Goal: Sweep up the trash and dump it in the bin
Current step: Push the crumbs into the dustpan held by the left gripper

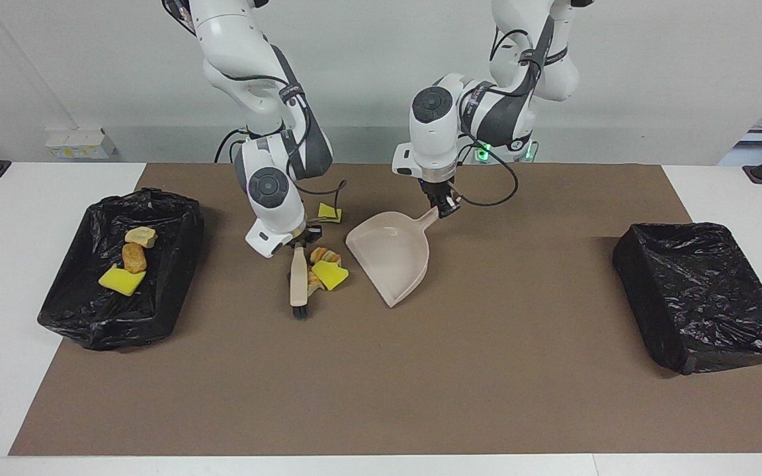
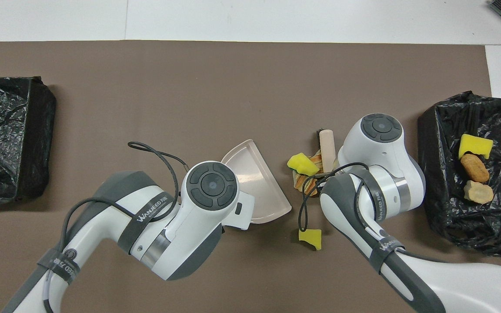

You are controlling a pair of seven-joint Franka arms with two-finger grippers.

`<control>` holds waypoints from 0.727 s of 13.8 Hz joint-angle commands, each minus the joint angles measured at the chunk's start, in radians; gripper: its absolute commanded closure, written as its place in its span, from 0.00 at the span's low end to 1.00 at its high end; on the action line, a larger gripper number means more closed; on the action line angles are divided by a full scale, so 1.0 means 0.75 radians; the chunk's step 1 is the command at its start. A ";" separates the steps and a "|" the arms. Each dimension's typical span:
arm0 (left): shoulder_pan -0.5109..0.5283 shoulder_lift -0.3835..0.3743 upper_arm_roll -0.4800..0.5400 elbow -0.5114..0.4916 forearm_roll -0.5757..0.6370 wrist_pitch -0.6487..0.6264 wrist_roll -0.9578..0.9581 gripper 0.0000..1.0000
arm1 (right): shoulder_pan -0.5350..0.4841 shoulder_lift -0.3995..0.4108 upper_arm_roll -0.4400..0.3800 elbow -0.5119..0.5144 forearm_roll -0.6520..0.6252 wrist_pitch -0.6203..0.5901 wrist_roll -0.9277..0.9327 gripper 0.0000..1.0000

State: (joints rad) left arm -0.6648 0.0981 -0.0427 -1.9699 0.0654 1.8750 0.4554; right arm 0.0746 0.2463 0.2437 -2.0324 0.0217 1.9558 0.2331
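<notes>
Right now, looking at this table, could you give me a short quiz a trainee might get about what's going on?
1. True or false: the dustpan already holds trash.
2. How many scraps lie in the bin at the right arm's end?
3. Which tool holds the hand brush: A left tool, B right tool?

Key: 1 false, it is empty, with a pile of scraps between it and the brush. 2 three. 3 B; the left tool grips the dustpan's handle.

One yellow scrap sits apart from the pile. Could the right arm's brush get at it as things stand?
Probably yes: the lone yellow scrap lies bare on the mat beside the right gripper, which holds the brush.
</notes>
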 commanded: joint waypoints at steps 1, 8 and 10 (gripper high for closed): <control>0.003 -0.025 -0.004 -0.051 0.025 0.030 0.094 1.00 | 0.048 0.011 0.015 -0.027 0.112 0.004 0.023 1.00; 0.017 0.019 -0.002 -0.051 0.009 0.140 0.080 1.00 | 0.142 0.009 0.015 -0.013 0.453 0.037 -0.320 1.00; 0.017 0.019 -0.002 -0.051 0.009 0.136 0.080 1.00 | 0.122 -0.009 0.013 0.022 0.517 0.014 -0.392 1.00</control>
State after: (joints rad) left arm -0.6601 0.1143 -0.0385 -1.9884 0.0659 1.9343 0.5160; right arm 0.1869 0.2467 0.2469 -2.0354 0.3580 1.9751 0.0095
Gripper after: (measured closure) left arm 0.683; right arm 0.740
